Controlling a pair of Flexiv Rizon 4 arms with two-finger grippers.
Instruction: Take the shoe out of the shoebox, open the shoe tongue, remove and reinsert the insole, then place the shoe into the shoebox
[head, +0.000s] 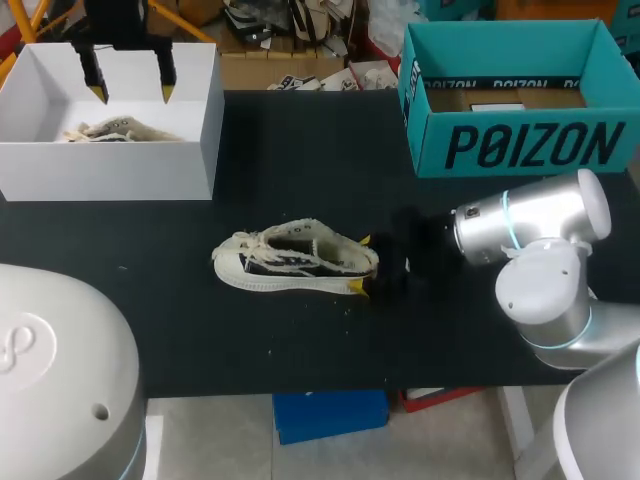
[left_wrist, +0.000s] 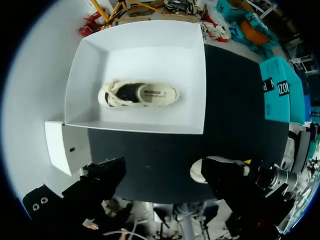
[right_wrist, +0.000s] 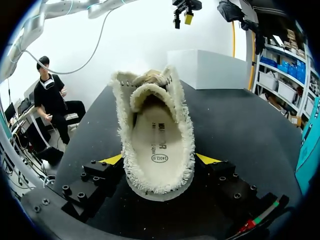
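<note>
Right wrist view, right end effector clamping shoe heel, on table

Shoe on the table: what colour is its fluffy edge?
The fluffy edge is cream; see the right wrist view.

Black table: matte top, carries everything.
Teal box: far right corner of table, upright, top open, dark print on front wall.
Brown cardboard insert: lies flat inside teal box.
Second shoe: cream, lies inside white box at far left corner.
</note>
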